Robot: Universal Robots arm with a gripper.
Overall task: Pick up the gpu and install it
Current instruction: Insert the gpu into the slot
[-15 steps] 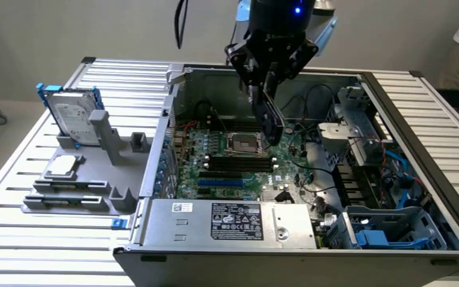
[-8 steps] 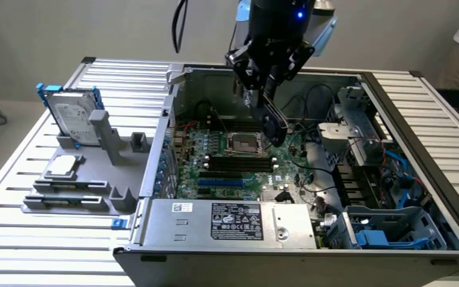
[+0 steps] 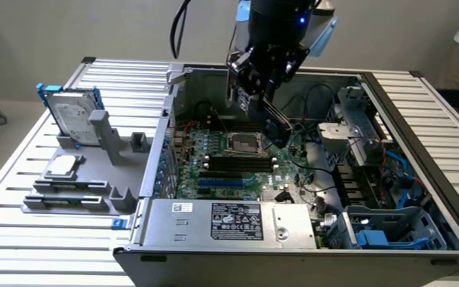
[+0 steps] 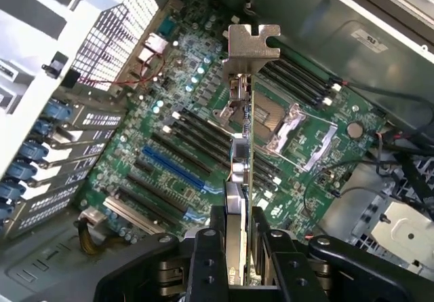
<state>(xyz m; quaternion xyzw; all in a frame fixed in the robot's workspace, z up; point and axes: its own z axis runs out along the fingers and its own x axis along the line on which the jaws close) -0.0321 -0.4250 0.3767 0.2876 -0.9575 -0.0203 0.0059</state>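
A pale wall (image 3: 70,30) stands behind a ribbed metal table (image 3: 22,239); on the table an open case (image 3: 293,266) lies on its side, its green board (image 3: 213,149) facing up. At the exterior view's left a grey holder (image 3: 86,179) stands on the table beside the case; a hard drive (image 3: 74,116) in a blue frame stands upright in it, its label too small to read.

The gripper (image 3: 255,98) hangs over the middle of the case; its jaws are closed partway onto the gpu (image 3: 276,128), one finger pressed to each flat face. The gpu is in the air above the board, tilted, with its lower end near the CPU socket (image 3: 241,143) and seated in no slot.

In the wrist view the gripper (image 4: 239,227) holds the gpu (image 4: 243,166) edge-on; the silver bracket (image 4: 252,44) is at the far end, over the board (image 4: 169,112). A blue slot (image 4: 173,170) lies off to one side of the gpu, apart from it; the socket (image 4: 285,122) lies on the other side.

The power supply (image 3: 174,230) fills the near end of the case; it bears a black-and-white label (image 3: 236,221) with rows of marks and a small white sticker (image 3: 183,207), neither legible. A sticker (image 4: 371,39) on the case wall cannot be read either.
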